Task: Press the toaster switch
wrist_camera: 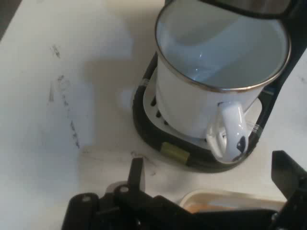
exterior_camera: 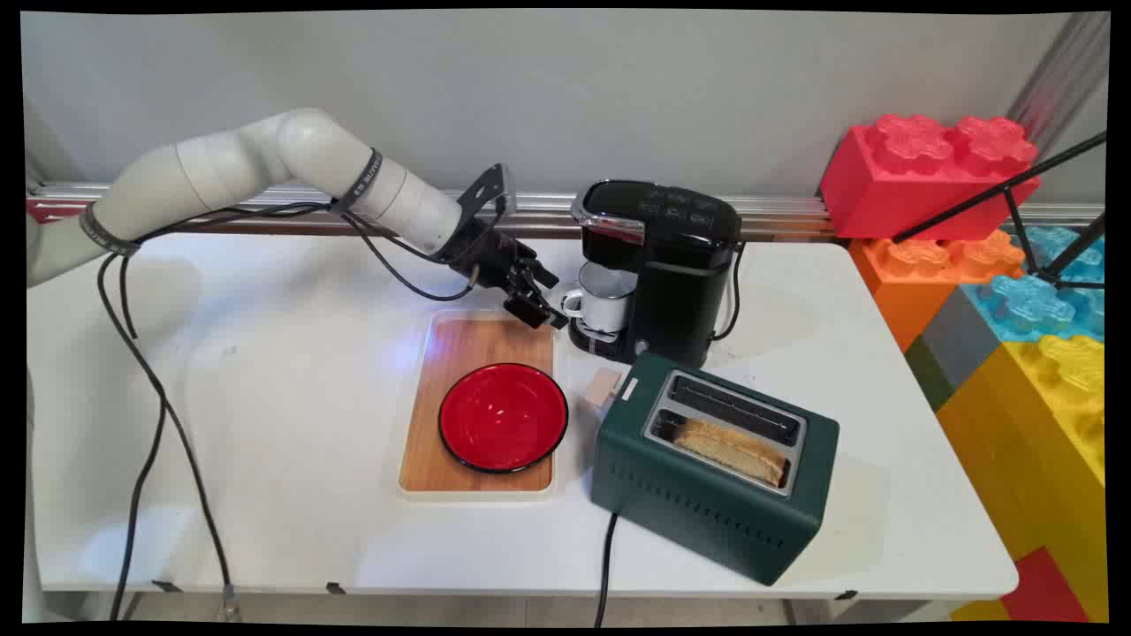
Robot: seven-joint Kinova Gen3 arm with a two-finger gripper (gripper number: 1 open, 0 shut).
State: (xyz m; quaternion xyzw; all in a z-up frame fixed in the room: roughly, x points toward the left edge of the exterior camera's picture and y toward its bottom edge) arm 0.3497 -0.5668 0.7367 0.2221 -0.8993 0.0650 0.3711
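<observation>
**Gripper spread beside mug handle at coffee machine**

The gripper [exterior_camera: 541, 300] is seen at centre frame in the main view, just left of the white mug [exterior_camera: 603, 302], which stands upright on the drip tray [wrist_camera: 158, 132] of the black coffee machine [exterior_camera: 676, 265]. No contact can be made out; gripper and mug are just beside each other, with a narrow gap apparent.

In the hand view the mug [wrist_camera: 211, 91] fills the upper right, seen from above and to one side, interior empty. Its handle [wrist_camera: 230, 132] points toward the bottom of that frame, i.e. toward the gripper, and lies between the two fingers but beyond their tips. The handle loop's long axis runs vertically down the mug wall.

The fingers [wrist_camera: 136, 175] are spread wide: one is seen at lower centre-left, the other at the lower right edge of the hand view. Nothing is held or pinched between them.

Other things: a wooden board [exterior_camera: 451, 353] lies below the gripper at centre frame, with a red bowl [exterior_camera: 503, 416] on it; the board's edge is glimpsed at the bottom of the hand view. A green toaster [exterior_camera: 707, 495] with a bread slice [exterior_camera: 732, 449] in its nearer slot sits at centre right, and a small beige block [exterior_camera: 604, 387] is just beside its left end. All rest on the white table [exterior_camera: 265, 397].
</observation>
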